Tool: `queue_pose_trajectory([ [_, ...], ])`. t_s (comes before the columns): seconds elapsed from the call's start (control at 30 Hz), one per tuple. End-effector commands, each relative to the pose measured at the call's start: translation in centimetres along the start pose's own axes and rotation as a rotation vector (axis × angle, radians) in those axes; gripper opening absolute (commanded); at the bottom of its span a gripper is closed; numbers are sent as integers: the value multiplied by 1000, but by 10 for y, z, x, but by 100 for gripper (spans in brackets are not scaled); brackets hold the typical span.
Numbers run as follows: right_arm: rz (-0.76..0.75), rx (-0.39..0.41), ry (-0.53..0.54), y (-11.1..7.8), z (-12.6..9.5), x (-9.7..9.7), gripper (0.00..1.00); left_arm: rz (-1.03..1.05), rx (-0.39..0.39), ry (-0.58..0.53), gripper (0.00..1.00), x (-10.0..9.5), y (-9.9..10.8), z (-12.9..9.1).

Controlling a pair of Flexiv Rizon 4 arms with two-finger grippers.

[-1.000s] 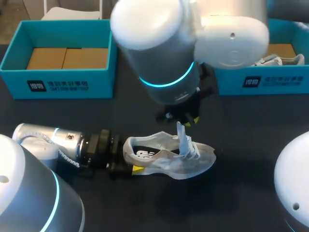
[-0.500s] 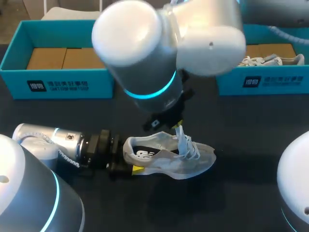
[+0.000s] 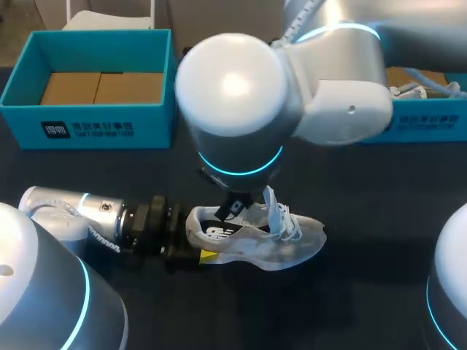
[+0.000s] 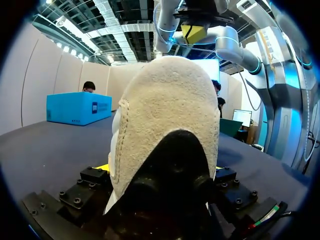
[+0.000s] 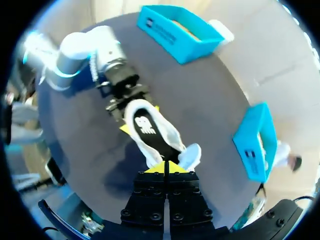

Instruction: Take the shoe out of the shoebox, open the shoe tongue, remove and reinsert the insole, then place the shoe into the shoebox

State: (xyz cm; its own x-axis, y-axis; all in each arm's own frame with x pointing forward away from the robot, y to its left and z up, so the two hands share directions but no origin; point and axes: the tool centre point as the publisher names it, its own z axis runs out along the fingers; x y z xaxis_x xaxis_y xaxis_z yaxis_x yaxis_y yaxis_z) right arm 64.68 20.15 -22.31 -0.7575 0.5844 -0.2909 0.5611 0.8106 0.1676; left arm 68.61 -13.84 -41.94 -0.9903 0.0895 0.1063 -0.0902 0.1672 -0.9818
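A white and grey shoe (image 3: 259, 239) sits upright on the dark table, toe to the right, its tongue (image 3: 275, 209) and laces standing up. My left gripper (image 3: 191, 244) holds the heel from the left, one yellow finger (image 3: 208, 255) on each side of the heel. The heel (image 4: 165, 125) sits tight between both fingers in the left wrist view. My right gripper (image 5: 165, 166) is shut, tips together, just over the shoe's mouth and beside the tongue (image 5: 189, 156). Nothing shows between its tips. The black insole (image 5: 145, 125) with a white logo lies inside the shoe. The right arm hides most of that gripper (image 3: 233, 208) in the head view.
A teal box (image 3: 87, 117) with cardboard inside stands at the back left. Another teal box (image 3: 427, 120) at the back right holds a second shoe (image 3: 408, 91). My right arm's large joint hangs over the table's middle.
My right arm swung left and down, bringing its gripper from above the tongue to over the shoe's mouth. The tongue stays upright. The left arm and shoe have not moved.
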Motion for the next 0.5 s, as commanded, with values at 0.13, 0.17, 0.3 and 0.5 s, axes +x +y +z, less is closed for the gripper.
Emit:
queue_pose_trajectory([
  [0.13, -309, -16, 7, 24, 18, 31, 0, 1, 2, -2, 0, 1, 0, 0],
  [0.17, -263, 39, -40, 25, 18, 31, 0, 1, 2, -2, 0, 1, 0, 0],
  [0.3, -263, 39, -40, 25, 18, 31, 0, 1, 2, -2, 0, 1, 0, 0],
  [0.5, -263, 39, -40, 25, 18, 31, 0, 1, 2, -2, 0, 1, 0, 0],
])
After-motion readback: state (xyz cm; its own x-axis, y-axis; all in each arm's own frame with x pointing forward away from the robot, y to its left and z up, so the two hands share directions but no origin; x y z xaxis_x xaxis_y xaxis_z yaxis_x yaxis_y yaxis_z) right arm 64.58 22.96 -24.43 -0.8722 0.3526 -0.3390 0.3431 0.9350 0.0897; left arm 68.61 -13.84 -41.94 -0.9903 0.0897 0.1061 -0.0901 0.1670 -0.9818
